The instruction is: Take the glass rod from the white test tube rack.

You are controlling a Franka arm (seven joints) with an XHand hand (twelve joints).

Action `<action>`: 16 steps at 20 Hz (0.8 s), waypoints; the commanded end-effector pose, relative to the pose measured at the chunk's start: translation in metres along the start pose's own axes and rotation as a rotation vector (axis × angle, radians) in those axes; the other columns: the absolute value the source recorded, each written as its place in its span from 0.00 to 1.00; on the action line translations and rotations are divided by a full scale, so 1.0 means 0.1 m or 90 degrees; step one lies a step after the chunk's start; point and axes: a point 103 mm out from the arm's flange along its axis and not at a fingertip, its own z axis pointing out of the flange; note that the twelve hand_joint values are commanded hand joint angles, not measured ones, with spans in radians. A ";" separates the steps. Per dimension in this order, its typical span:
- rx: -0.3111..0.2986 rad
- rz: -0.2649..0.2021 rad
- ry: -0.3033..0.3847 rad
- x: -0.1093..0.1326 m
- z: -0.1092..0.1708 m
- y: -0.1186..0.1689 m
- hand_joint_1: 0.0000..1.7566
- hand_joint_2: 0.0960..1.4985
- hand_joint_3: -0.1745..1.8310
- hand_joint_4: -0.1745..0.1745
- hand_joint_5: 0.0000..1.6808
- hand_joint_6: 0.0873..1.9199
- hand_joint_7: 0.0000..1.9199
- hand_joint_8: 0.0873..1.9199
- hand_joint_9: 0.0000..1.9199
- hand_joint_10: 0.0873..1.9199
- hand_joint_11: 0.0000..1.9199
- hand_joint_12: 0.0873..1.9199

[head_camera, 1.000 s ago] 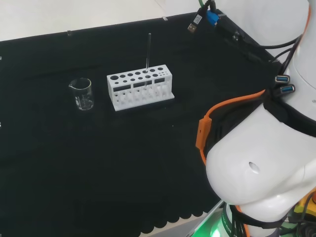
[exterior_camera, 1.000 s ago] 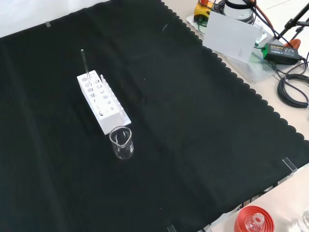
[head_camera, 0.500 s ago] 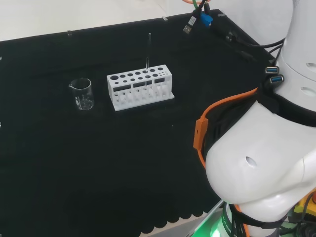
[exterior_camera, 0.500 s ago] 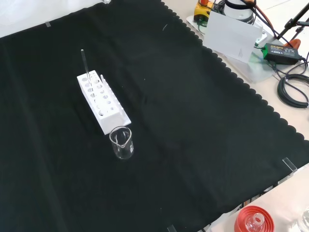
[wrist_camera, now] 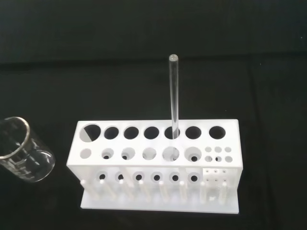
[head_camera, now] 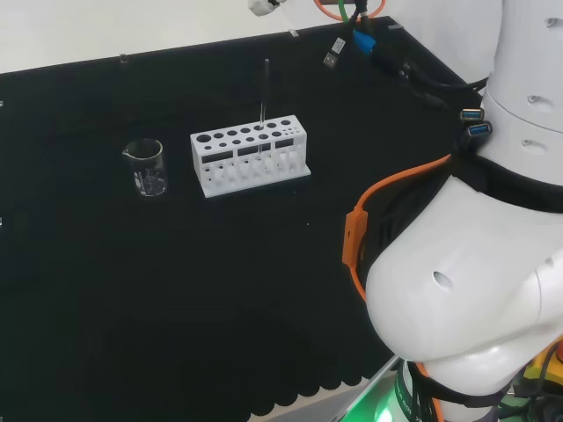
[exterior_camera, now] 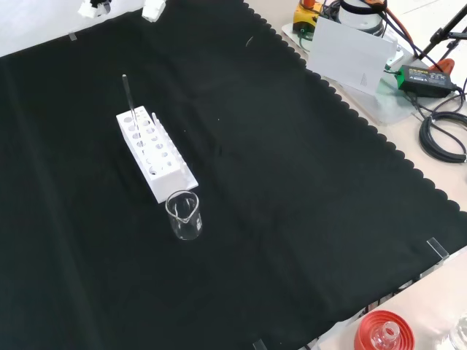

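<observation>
The clear glass rod point(wrist_camera: 173, 96) stands upright in a back-row hole of the white test tube rack point(wrist_camera: 158, 165), on the black surface point(exterior_camera: 292, 182).

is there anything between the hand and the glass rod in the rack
Nothing visible. The glass rod stands upright in a back-row hole of the white test tube rack, its top free. In the front view the hand is at the top edge, bare black cloth between. The beaker stands off the rack's opposite end.
</observation>
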 end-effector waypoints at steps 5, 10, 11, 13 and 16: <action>0.017 0.003 -0.003 -0.04 0.22 0.14 0.32 0.48 0.27 0.38 0.19 0.00 0.20 0.40 0.30 0.42 0.29 0.69; 0.039 0.006 -0.016 -0.02 0.38 0.24 0.30 0.48 0.27 0.39 0.19 0.00 0.20 0.39 0.30 0.42 0.29 0.69; 0.041 0.007 -0.018 -0.03 0.41 0.26 0.30 0.48 0.27 0.40 0.19 0.00 0.19 0.39 0.30 0.42 0.29 0.69; 0.045 0.006 -0.019 -0.03 0.46 0.29 0.30 0.48 0.27 0.41 0.19 0.00 0.19 0.39 0.29 0.42 0.29 0.69; 0.050 -0.002 -0.021 -0.03 0.52 0.31 0.30 0.48 0.28 0.42 0.19 0.00 0.18 0.39 0.28 0.42 0.28 0.69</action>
